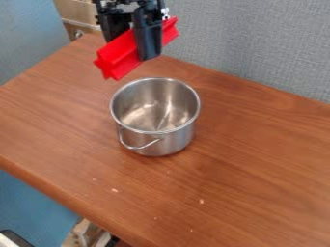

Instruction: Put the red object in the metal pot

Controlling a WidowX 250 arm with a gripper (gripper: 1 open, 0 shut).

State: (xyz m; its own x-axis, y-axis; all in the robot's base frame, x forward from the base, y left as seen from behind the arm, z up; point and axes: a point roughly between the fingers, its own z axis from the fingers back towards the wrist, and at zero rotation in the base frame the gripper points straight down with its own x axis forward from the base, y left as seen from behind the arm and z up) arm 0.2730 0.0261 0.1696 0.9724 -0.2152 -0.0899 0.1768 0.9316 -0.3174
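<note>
Red block (125, 53) hangs in the air, pinched tight between the closed jaws of the gripper (147, 41), up behind and a little to the left of the steel pot (156, 117) as the camera sees it, well clear of its rim. To do this step well, I'd carry the block toward the camera until it sits squarely over the pot's open mouth, lower it below the rim, and only then let go, since its tilted end could catch the edge. Counted: one block, one pot, one gripper, one wooden table (245, 174).
</note>
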